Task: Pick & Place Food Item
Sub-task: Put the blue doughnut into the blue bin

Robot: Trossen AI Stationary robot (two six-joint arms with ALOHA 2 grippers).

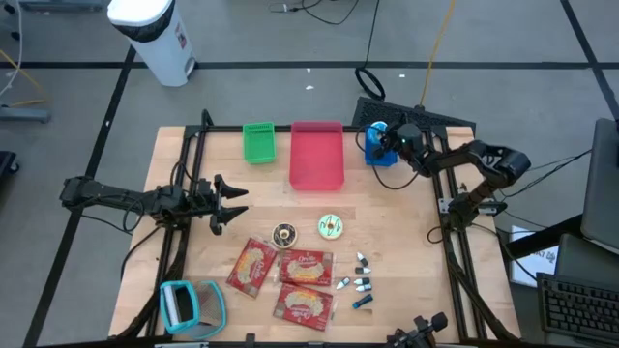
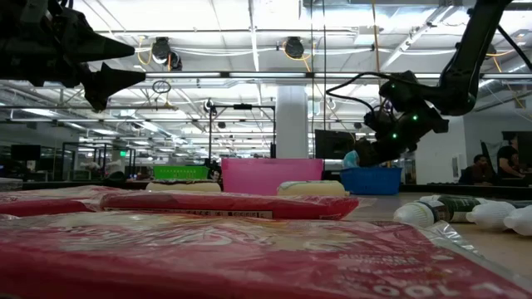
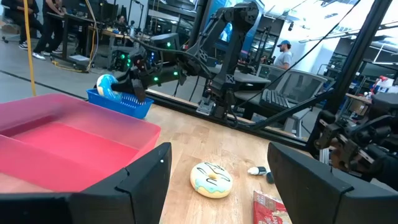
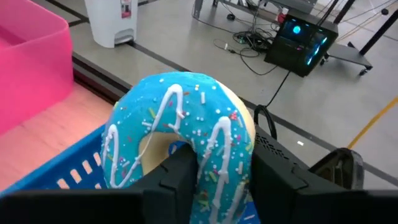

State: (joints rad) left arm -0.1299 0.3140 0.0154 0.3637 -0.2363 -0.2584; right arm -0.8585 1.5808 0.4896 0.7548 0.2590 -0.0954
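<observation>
One blue-iced doughnut (image 4: 180, 134) sits between your right gripper's (image 4: 219, 177) fingers over the blue basket (image 1: 381, 155), at two o'clock; your left gripper (image 1: 235, 203) gapes empty.

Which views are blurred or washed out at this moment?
Low view: the red snack packets up front are blurred and the ceiling lights glare. Right wrist view: the blue donut is sharp, standing between the right pincer's fingers. High view: evenly lit.
</observation>
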